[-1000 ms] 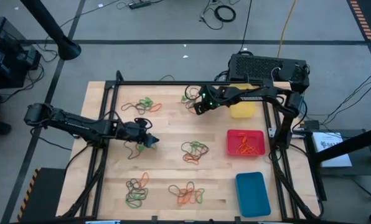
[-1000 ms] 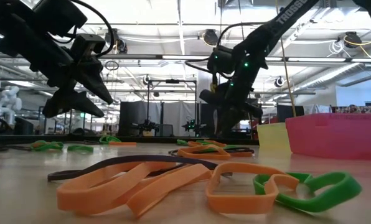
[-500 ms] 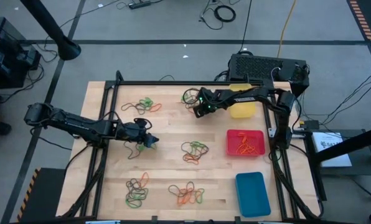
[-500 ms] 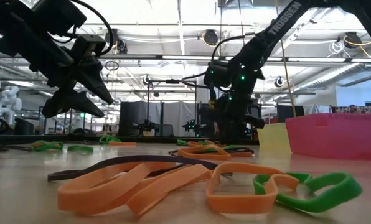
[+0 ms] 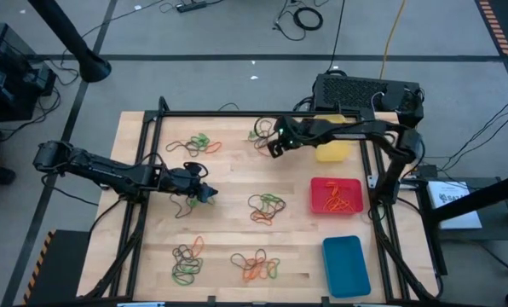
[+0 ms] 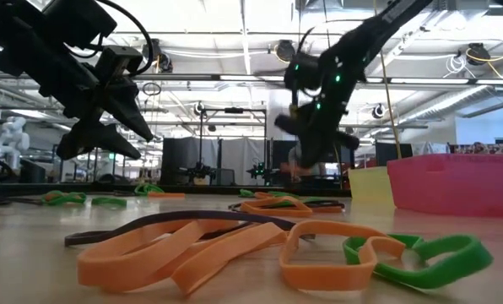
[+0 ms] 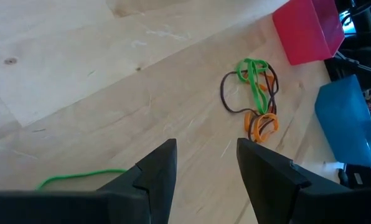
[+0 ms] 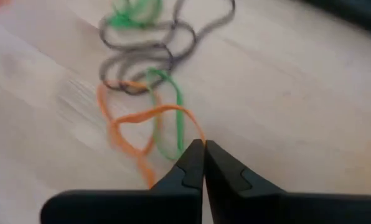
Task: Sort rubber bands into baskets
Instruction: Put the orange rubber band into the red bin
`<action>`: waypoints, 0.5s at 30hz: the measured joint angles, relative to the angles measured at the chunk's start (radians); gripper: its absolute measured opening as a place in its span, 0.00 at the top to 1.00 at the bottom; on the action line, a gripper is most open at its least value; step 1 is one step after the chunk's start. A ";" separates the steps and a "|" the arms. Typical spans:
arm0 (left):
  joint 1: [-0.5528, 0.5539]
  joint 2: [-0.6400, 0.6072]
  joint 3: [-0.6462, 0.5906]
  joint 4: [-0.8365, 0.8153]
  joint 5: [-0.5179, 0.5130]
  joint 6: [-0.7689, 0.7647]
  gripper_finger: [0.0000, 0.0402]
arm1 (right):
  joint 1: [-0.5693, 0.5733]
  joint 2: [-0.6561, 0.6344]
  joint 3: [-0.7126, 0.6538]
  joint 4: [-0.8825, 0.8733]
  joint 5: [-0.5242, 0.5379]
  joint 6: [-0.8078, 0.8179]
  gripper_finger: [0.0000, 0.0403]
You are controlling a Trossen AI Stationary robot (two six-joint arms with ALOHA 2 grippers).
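My right gripper (image 8: 203, 155) is pinched shut on an orange rubber band (image 8: 139, 121) over the far pile (image 5: 261, 134), beside the yellow basket (image 5: 332, 150). My left gripper (image 7: 204, 165) hovers with jaws part open, near the middle pile (image 7: 253, 93); red basket (image 5: 336, 195) holds orange bands

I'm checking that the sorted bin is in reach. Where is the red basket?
In the high view the red basket sits at the table's right side, between the yellow basket behind it and the blue basket in front.
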 joint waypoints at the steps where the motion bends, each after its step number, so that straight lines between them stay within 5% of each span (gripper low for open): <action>1: 0.000 0.000 0.000 0.000 0.000 0.000 0.56 | 0.005 -0.021 0.000 -0.002 0.000 -0.003 1.00; 8: 0.000 0.000 0.000 0.000 -0.005 0.004 0.56 | 0.073 -0.204 0.002 -0.138 -0.135 -0.102 1.00; 15: 0.000 0.000 0.000 0.000 -0.037 0.009 0.56 | 0.209 -0.325 0.003 -0.571 -0.258 -0.087 1.00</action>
